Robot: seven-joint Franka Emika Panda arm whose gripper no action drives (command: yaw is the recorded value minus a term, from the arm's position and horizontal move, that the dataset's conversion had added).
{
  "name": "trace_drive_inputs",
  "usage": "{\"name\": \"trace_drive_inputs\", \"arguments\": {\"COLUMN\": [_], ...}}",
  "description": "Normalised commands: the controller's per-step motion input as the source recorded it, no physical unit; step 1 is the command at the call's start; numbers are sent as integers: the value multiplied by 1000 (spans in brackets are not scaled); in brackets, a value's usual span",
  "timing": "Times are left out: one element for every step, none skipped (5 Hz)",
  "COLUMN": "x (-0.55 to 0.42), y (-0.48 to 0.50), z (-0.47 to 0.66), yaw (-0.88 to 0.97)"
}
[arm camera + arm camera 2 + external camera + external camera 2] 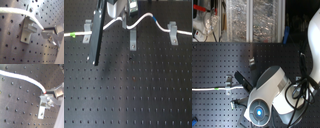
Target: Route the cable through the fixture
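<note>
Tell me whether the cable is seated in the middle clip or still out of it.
Out. In the first exterior view the cable arches above the middle clip, held up by the gripper, while it rests in the left clip and right clip.

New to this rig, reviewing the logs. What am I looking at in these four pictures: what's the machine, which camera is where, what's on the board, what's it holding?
The machine is one Franka Panda robot arm; its white body fills much of the second exterior view. Two cameras stand off the arm and two ride on the gripper, looking closely at its fingers.

The surface is a black perforated board. In the first exterior view three small grey metal clips stand on it: the left clip, the middle clip and the right clip. A thin white cable runs across them, with a green tape mark and a blue tape mark.

The gripper appears shut on the cable just above the middle clip; the wrist views show the cable running to the fingertips, beside a clip.
</note>
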Motion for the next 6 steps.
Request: {"name": "trace_drive_inputs", "arguments": {"x": [-83,0,-92,-130,-123,-98], "y": [50,0,-55,-127,-102,-82], "z": [377,26,458,177,2,-107], "yaw": [137,0,0,-226,-260,-540]}}
